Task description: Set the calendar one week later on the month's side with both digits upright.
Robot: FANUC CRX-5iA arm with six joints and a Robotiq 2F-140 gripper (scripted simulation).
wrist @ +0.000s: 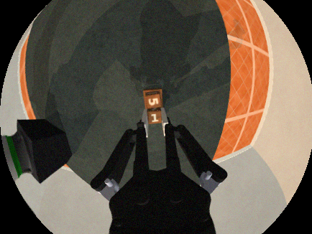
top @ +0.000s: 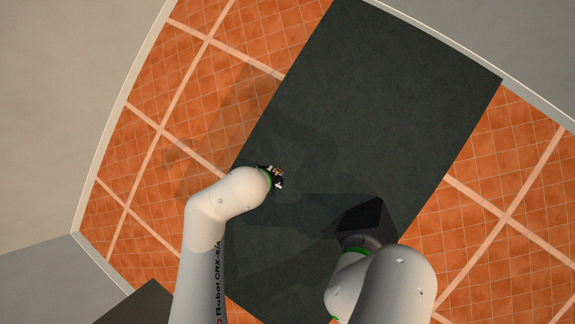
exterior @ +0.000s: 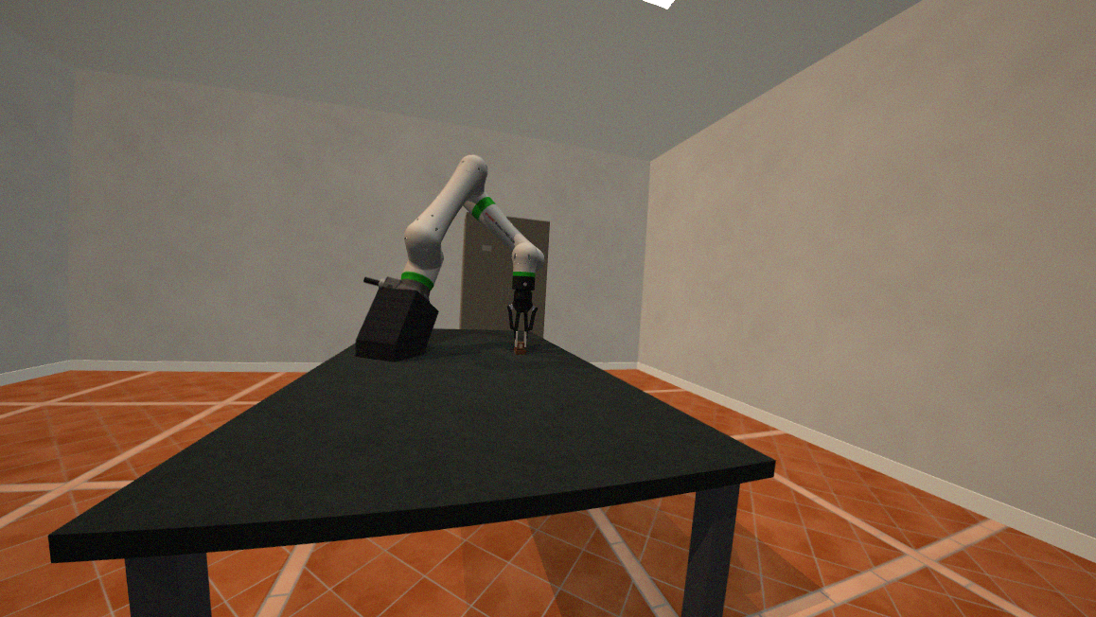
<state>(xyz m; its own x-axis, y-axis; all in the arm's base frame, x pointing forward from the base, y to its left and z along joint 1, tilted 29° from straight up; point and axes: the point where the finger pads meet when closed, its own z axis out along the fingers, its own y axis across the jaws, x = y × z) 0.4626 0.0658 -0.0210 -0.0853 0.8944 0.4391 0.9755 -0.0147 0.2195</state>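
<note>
Gripper (wrist: 155, 125) points straight down over the dark table (exterior: 429, 429), jaws narrowed around the near cube (wrist: 154, 118), top face "1", touching the cube marked "5" (wrist: 152, 102); whether the pads truly pinch it I cannot tell

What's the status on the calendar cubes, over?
Gripper shut on the 1 cube. 5 cube just beyond, right beside it. Nothing but the brown tray seen near them.
</note>
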